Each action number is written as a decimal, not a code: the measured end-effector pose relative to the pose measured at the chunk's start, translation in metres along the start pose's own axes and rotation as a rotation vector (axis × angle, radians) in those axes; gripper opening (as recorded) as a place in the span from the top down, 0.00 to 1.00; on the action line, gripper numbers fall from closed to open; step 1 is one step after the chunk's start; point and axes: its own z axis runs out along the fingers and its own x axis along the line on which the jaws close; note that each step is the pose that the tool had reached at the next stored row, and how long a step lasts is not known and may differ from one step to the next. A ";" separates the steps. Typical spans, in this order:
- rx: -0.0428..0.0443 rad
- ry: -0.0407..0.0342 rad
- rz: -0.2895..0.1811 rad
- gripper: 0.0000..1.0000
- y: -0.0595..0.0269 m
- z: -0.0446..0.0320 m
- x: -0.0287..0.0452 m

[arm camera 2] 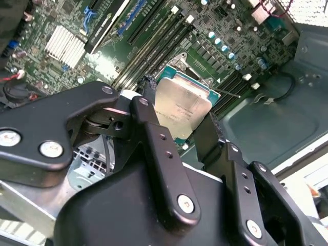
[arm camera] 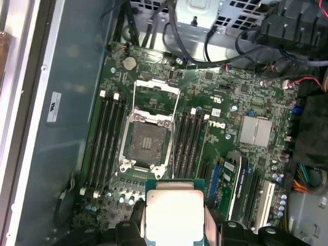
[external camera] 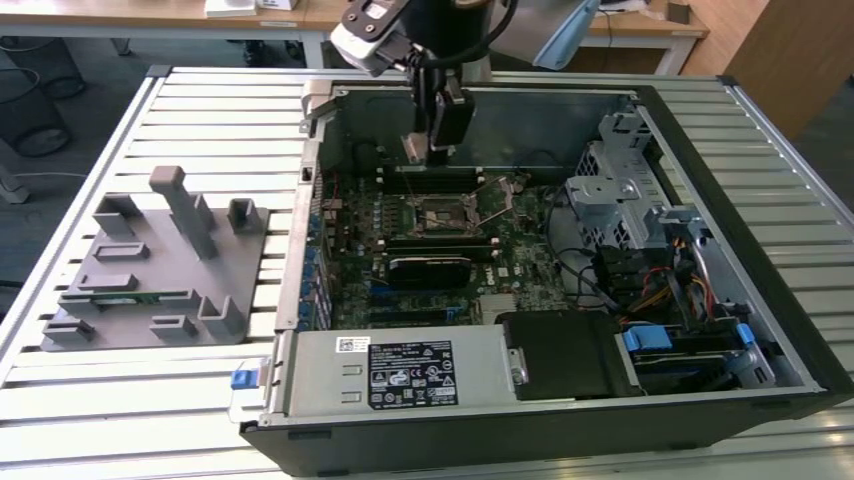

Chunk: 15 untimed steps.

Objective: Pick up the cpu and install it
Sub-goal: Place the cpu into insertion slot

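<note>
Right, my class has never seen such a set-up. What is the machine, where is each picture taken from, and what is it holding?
It is one robot arm with a black two-fingered gripper. The exterior view, from off the arm, shows a slatted metal table carrying an open black computer case and, at the exterior view's left, a grey moulded parts tray. Both wrist views come from cameras riding on the arm, looking into the case. The gripper is shut on the cpu, a small flat square chip with a silver-grey metal top, held above the green circuit board, not yet in its open square socket.
</note>
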 end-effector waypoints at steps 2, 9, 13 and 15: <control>0.0002 0.0003 0.019 0.46 0.0004 0.0008 0.0000; 0.0001 0.0005 0.028 0.46 0.0007 0.0022 0.0003; 0.0008 0.0013 0.086 0.46 0.0008 0.0039 0.0003; 0.0007 0.0037 0.100 0.46 0.0049 0.0064 -0.0002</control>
